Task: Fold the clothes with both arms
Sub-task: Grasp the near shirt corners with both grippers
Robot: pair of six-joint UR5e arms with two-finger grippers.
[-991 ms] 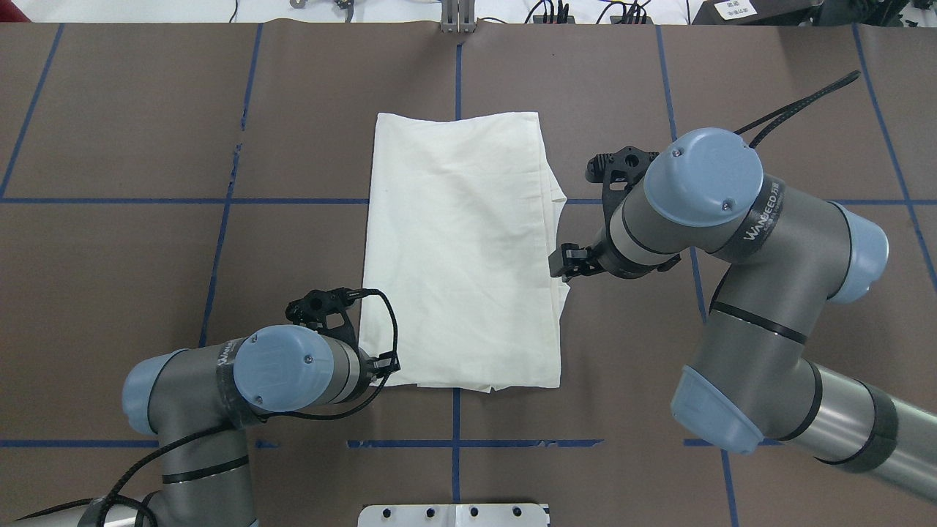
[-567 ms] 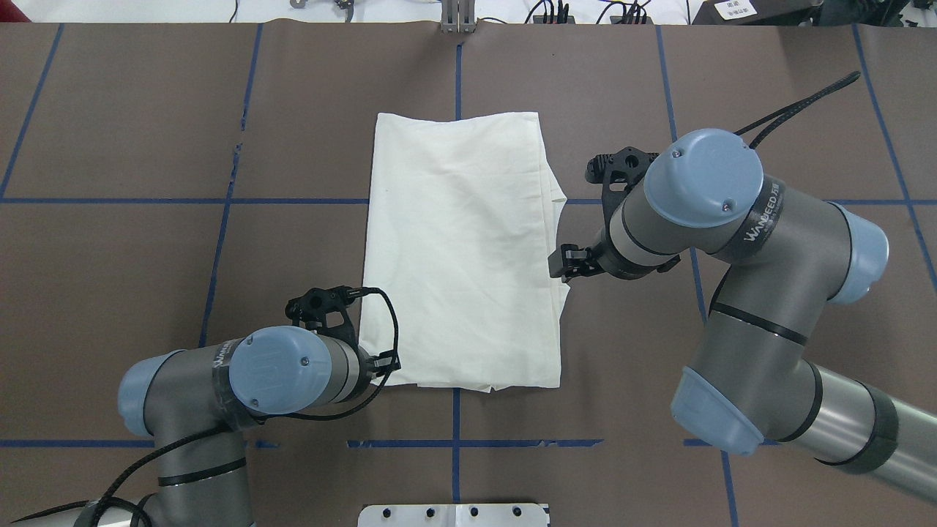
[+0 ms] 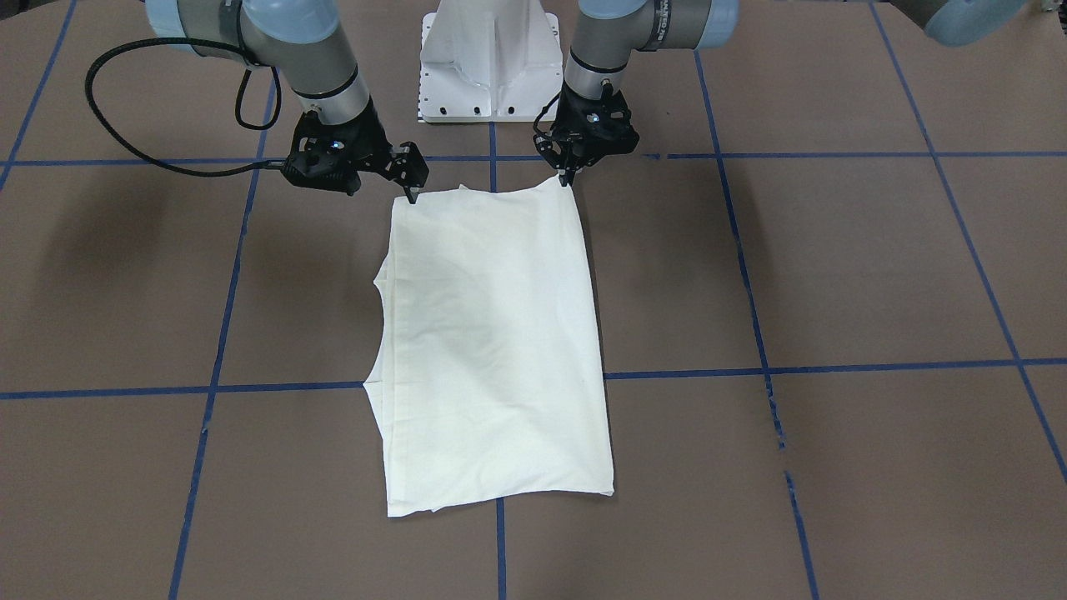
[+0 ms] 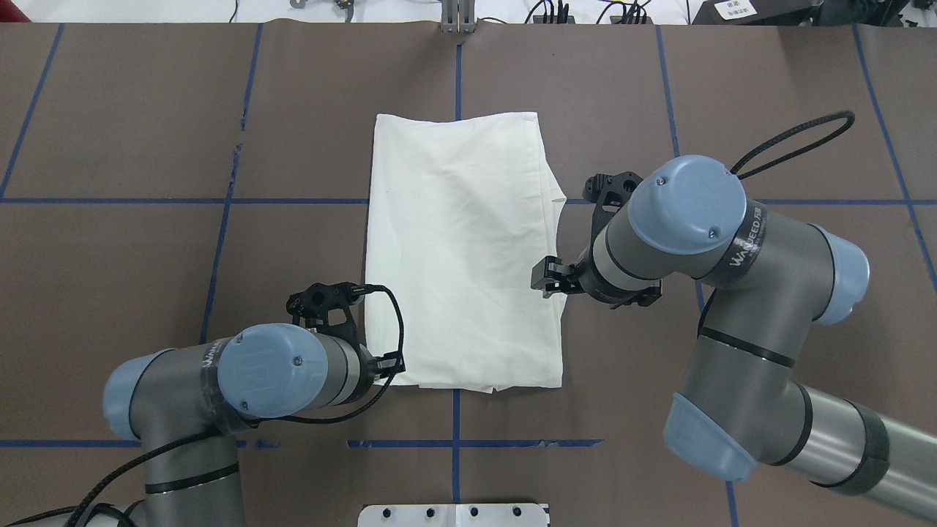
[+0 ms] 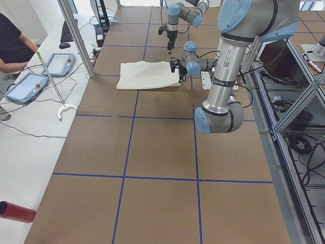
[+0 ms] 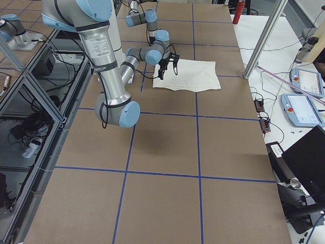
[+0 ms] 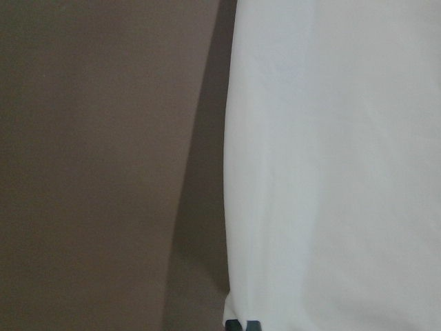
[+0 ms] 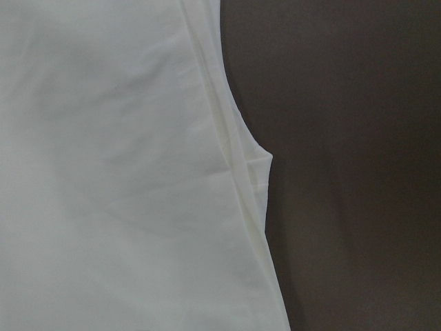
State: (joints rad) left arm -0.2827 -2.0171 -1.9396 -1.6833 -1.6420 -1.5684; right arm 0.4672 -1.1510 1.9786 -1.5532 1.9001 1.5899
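The cream-white shirt (image 4: 461,249) lies as a folded rectangle, plain side up, on the brown table; the print is hidden. It also shows in the front view (image 3: 492,333). My left gripper (image 4: 392,366) is shut on the shirt's near left corner, as the front view (image 3: 569,177) shows. The left wrist view shows the shirt's edge (image 7: 331,165) running up from the fingertips. My right gripper (image 4: 545,282) hovers open at the shirt's right edge, by the near right corner (image 3: 408,190). The right wrist view shows only the shirt's folded right edge (image 8: 138,172).
The white pedestal base (image 4: 454,514) stands at the near table edge. Blue tape lines (image 4: 219,241) grid the table. At the far side an operator (image 5: 12,48), teach pendants (image 5: 28,84) and a metal post (image 5: 76,35) stand by the table.
My right arm has moved toward the robot and a little inward over the shirt's right edge. My left arm has drawn back slightly, and the shirt's near left corner has shifted a little inward.
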